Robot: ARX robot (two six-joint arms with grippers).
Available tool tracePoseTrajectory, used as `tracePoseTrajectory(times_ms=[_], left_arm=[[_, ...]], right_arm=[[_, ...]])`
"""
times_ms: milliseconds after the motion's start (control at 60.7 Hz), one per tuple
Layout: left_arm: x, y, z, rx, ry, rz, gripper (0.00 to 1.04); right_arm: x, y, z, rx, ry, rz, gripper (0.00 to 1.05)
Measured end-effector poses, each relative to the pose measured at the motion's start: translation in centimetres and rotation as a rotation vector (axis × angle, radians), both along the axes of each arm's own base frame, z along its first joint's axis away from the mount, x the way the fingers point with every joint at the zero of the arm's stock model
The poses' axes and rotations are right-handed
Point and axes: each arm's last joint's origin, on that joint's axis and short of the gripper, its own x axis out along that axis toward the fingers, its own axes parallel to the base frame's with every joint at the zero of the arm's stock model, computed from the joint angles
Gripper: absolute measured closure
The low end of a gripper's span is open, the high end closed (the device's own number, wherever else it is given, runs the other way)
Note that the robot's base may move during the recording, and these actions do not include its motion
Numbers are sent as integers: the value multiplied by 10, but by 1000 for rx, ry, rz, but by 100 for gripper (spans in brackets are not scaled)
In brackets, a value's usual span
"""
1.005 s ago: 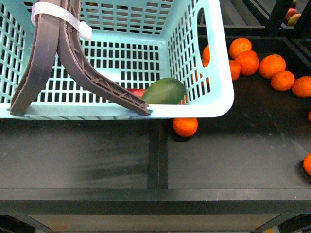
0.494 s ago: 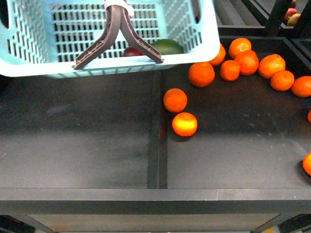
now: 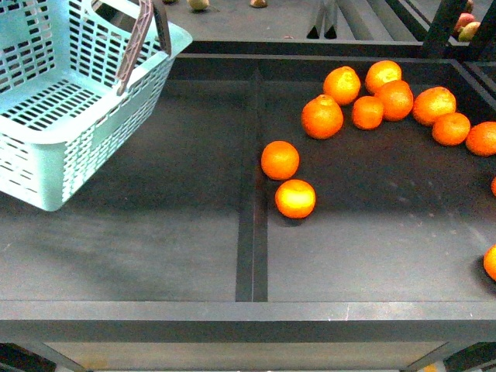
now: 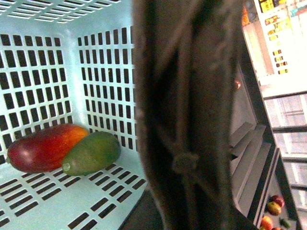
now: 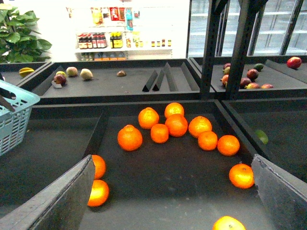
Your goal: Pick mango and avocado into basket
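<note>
Moved: the basket (image 3: 74, 116) has swung from upper middle to far left, tilted.
Contents: mango (image 4: 43, 147) touching avocado (image 4: 92, 153) on its floor.
Right claw (image 5: 172, 201): spread wide in front of oranges (image 5: 176, 124).
Left claw: gripping the basket by its handle.

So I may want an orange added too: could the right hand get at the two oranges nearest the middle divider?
Probably yes. The right hand is open and empty, and the two oranges lie in the open on the dark shelf just ahead of it, clear of the basket.
</note>
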Motion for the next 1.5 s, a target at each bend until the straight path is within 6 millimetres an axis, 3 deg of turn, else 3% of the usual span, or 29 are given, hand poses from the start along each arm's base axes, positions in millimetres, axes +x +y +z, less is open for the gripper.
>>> tracePoseTrajectory(times_ms=[148, 428, 626, 906, 1137, 1401, 1500], left_arm=[[23, 3, -11, -159, -39, 98, 99], [53, 11, -38, -291, -136, 182, 99], [64, 25, -88, -346, -110, 277, 99], [69, 36, -101, -365, -83, 302, 99], [69, 36, -108, -357, -10, 262, 59], [54, 34, -116, -365, 50, 248, 7], [52, 34, -107, -376, 10, 239, 8]], right_arm=[[0, 0, 0, 0, 0, 0, 8], [0, 0, 0, 0, 0, 0, 8], [0, 0, 0, 0, 0, 0, 8], [0, 0, 0, 0, 0, 0, 8], [0, 0, 0, 0, 0, 0, 8], [0, 0, 0, 0, 0, 0, 8], [0, 0, 0, 0, 0, 0, 8]])
